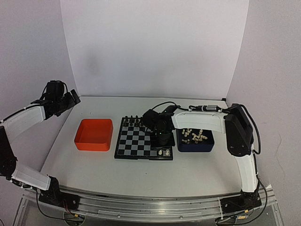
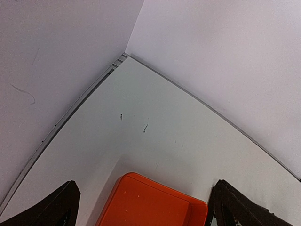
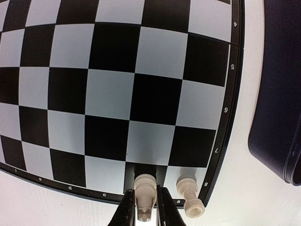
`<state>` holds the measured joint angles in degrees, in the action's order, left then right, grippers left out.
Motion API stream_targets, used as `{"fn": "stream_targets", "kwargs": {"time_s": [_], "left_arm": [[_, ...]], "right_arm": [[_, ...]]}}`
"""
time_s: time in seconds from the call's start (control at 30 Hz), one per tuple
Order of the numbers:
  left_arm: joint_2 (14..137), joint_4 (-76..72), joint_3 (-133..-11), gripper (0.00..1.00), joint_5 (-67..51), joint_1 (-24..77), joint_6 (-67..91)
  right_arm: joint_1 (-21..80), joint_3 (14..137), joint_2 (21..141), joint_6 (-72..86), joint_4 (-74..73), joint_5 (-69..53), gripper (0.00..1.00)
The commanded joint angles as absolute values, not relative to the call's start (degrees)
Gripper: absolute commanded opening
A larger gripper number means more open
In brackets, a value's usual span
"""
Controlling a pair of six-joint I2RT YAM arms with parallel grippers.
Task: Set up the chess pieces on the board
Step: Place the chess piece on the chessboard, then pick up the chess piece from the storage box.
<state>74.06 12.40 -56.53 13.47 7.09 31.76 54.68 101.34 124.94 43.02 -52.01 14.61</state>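
Observation:
The board (image 1: 134,141) lies mid-table, and its checks fill the right wrist view (image 3: 117,94). My right gripper (image 3: 145,207) is low over the board's near right corner (image 1: 162,140), its fingers (image 3: 126,212) pressed on either side of a cream-white chess piece (image 3: 145,184) that stands upright on a dark square of the edge row. A cream rook (image 3: 190,200) stands on the corner square beside it. More cream pieces (image 1: 194,135) lie in the dark blue tray (image 1: 195,147). My left gripper (image 1: 70,99) hangs open, high at the far left, holding nothing.
Small black pieces (image 1: 132,120) line the board's far edge. An orange tray (image 1: 94,134) sits left of the board, and its corner (image 2: 150,202) shows below my left gripper (image 2: 146,214). The blue tray's wall (image 3: 277,94) is close on the right of the board.

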Motion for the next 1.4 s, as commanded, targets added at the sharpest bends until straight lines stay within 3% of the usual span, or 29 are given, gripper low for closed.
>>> {"fn": "stream_targets", "kwargs": {"time_s": [0.0, 0.33, 0.57, 0.67, 0.83, 1.07, 1.37], "left_arm": [[74.2, 10.6, -57.2, 1.0, 13.0, 7.1, 31.5], [74.2, 10.5, -57.1, 1.0, 12.4, 7.1, 31.1], [73.3, 10.0, -56.8, 1.0, 13.1, 7.1, 30.0], [73.0, 9.8, -56.7, 1.0, 13.2, 7.1, 29.4], [73.4, 8.9, -57.2, 1.0, 13.3, 7.1, 29.1], [74.3, 3.7, -58.0, 1.0, 10.6, 7.1, 31.4], [79.8, -2.1, -60.2, 1.0, 7.4, 7.2, 33.9]], "right_arm": [[55.0, 102.0, 125.8, 44.0, -52.1, 15.5, 0.2], [55.0, 105.3, 124.2, 40.1, -52.0, 16.2, 0.37], [54.4, 106.1, 116.4, 33.4, -51.5, 24.5, 0.78], [52.8, 104.2, 112.8, 31.1, -50.6, 26.8, 0.9], [47.2, 99.0, 106.6, 29.0, -49.0, 27.8, 0.95], [37.1, 90.2, 100.0, 25.8, -44.3, 19.5, 0.93], [25.6, 87.5, 100.4, 17.0, -43.0, 1.2, 0.89]]}}
